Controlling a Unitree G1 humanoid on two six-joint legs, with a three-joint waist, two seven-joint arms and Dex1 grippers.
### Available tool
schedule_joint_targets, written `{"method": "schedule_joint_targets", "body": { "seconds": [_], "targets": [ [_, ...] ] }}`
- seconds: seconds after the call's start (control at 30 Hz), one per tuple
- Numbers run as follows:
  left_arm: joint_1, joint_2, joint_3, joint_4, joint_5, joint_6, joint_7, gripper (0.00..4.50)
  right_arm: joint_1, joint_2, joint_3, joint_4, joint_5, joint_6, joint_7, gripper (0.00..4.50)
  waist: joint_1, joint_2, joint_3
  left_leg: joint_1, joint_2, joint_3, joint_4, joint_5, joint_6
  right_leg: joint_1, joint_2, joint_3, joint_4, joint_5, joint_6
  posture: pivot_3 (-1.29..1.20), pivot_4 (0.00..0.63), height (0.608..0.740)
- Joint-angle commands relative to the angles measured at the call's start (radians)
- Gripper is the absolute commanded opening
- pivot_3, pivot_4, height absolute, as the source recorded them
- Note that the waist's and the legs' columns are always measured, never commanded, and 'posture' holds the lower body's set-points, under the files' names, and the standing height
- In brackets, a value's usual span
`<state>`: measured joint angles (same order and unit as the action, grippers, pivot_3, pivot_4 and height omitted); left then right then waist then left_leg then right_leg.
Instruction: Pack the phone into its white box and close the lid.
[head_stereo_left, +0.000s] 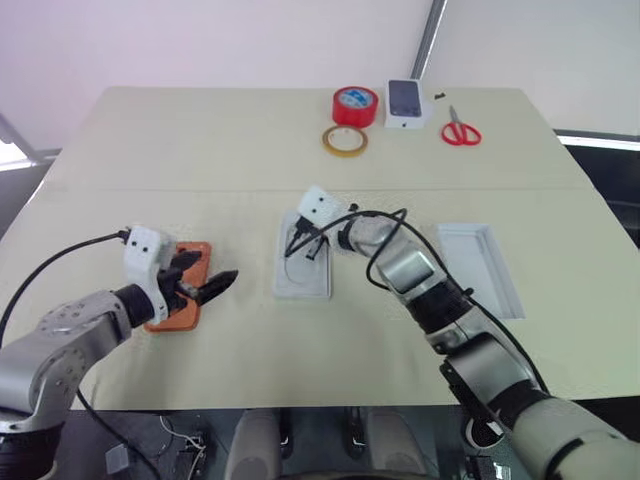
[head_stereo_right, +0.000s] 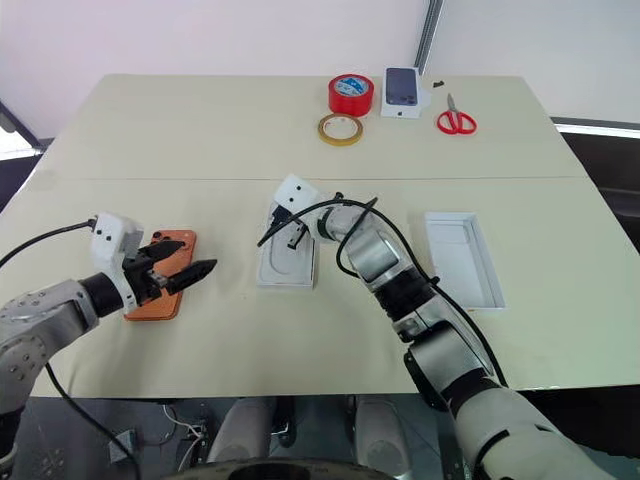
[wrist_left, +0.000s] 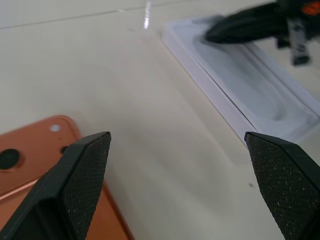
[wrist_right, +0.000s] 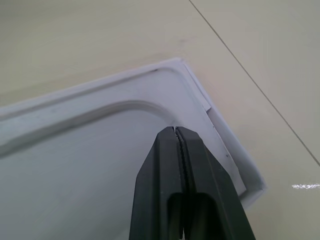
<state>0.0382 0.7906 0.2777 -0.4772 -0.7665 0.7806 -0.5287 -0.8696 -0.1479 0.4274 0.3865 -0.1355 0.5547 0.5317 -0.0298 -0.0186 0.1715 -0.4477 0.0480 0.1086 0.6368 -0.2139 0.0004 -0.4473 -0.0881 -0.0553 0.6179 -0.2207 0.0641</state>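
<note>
Tabletop (head_stereo_left: 200, 150) holds phone (head_stereo_left: 185, 300) under spread left gripper (head_stereo_left: 205, 285); closed right gripper (head_stereo_left: 300, 240) over box (head_stereo_left: 302, 285).

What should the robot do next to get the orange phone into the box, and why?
Probably lower the open left pincer onto the phone and grip it. The phone lies flat on the table beside the white box, not in it, and the shut right pincer rests over the box's empty tray.

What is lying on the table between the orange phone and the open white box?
Nothing: bare table separates the phone from the white box, as seen in the left wrist view.
</note>
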Motion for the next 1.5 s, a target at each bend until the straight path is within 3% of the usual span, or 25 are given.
{"method": "schedule_joint_targets", "body": {
  "seconds": [0.03, 0.27, 0.6, 0.8, 1.0, 1.2, 1.33, 1.5],
  "targets": [
    [0.019, 0.018, 0.029, -0.039, 0.027, -0.036, -0.041, 4.50, -0.032, 0.013, 0.001, 0.016, -0.021, -0.017, 0.003, 0.02, -0.001, 0.000, 0.000, 0.000, 0.000, 0.000, -0.003, 0.001, -0.002, -0.001, 0.000, 0.000, 0.000, 0.000, 0.000, 0.00, 0.150, 0.740],
    [0.037, -0.021, 0.026, -0.083, 0.019, -0.028, -0.034, 4.50, 0.004, -0.038, 0.062, -0.084, -0.087, 0.067, 0.066, 0.02, -0.014, 0.000, 0.000, 0.001, 0.000, 0.000, -0.007, 0.003, -0.004, -0.002, 0.001, -0.001, 0.001, 0.000, 0.000, 0.00, 0.150, 0.740],
    [0.015, -0.053, -0.007, -0.091, 0.031, -0.017, -0.021, 4.50, 0.026, -0.062, 0.051, -0.215, -0.107, 0.077, 0.088, 0.02, -0.013, 0.000, 0.000, 0.004, 0.001, -0.001, -0.004, 0.004, -0.002, 0.002, 0.006, -0.002, 0.001, 0.000, 0.000, 0.00, 0.150, 0.740],
    [0.016, -0.062, -0.011, -0.083, 0.033, -0.016, -0.021, 4.50, 0.061, -0.134, -0.041, -0.411, -0.005, 0.139, 0.194, 0.02, -0.011, 0.000, 0.000, 0.004, 0.001, -0.001, -0.004, 0.005, 0.000, 0.002, 0.007, -0.002, 0.001, 0.000, 0.001, 0.00, 0.150, 0.740],
    [0.020, -0.073, -0.014, -0.080, 0.044, -0.026, -0.026, 4.50, 0.138, -0.282, -0.168, -0.579, 0.117, 0.250, 0.293, 0.02, -0.002, 0.000, 0.000, 0.004, 0.001, -0.001, -0.003, 0.005, 0.000, 0.003, 0.007, -0.002, 0.001, 0.000, 0.000, 0.00, 0.150, 0.740],
    [-0.029, -0.124, 0.044, 0.007, 0.013, 0.028, 0.050, 4.50, 0.240, -0.380, -0.159, -0.662, 0.157, 0.199, 0.336, 0.02, 0.003, 0.000, 0.000, 0.005, 0.002, -0.002, -0.003, 0.005, 0.000, 0.003, 0.008, -0.002, 0.001, 0.000, 0.000, 0.00, 0.150, 0.740],
    [-0.060, -0.159, 0.164, 0.076, -0.048, 0.088, 0.134, 4.50, 0.216, -0.323, -0.112, -0.692, 0.164, 0.208, 0.311, 0.02, 0.000, 0.000, 0.000, 0.005, 0.003, -0.003, -0.002, 0.005, 0.000, 0.003, 0.010, -0.002, 0.002, 0.000, 0.000, 0.00, 0.150, 0.740],
    [-0.091, -0.148, 0.285, 0.156, -0.083, 0.228, 0.273, 4.50, 0.115, -0.151, 0.046, -0.618, 0.124, 0.193, 0.262, 0.02, -0.011, 0.000, 0.000, 0.005, 0.003, -0.004, -0.001, 0.005, 0.000, 0.003, 0.011, -0.002, 0.004, 0.000, 0.000, 0.00, 0.150, 0.740]
  ]
}}
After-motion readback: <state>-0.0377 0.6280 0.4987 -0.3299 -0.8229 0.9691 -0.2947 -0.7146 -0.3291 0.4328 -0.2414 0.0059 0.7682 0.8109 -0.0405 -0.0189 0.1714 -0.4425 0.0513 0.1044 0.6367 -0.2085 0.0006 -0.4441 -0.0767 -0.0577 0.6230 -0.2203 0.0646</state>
